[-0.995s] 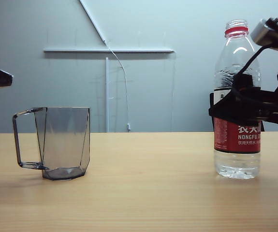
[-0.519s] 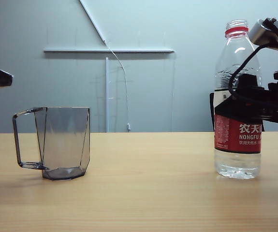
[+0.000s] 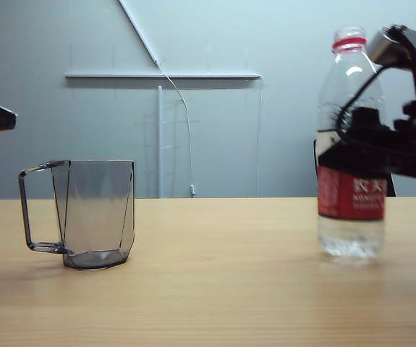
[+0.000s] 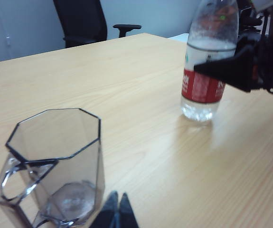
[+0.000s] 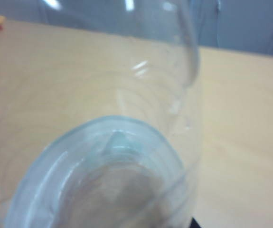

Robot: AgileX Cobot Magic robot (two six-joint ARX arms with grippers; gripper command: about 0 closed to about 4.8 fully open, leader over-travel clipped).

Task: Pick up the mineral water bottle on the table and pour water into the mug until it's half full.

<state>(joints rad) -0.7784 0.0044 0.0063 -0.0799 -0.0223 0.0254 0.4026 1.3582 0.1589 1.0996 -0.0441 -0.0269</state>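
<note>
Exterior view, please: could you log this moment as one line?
right gripper: shut on mineral water bottle | mug: empty, untouched | left gripper: shut, near mug

place: office | cues: office chair (image 4: 81, 21); wood-grain table (image 3: 215, 289)

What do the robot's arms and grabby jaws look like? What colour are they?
The right gripper is black and chunky, with a silvery-grey block on top and a black cable looping down from it. From the other side its jaws look like flat black wedges tapering to a point. The left gripper has slim dark jaws, narrow like a beak. In the exterior view only a dark tapered piece of that arm shows.
</note>
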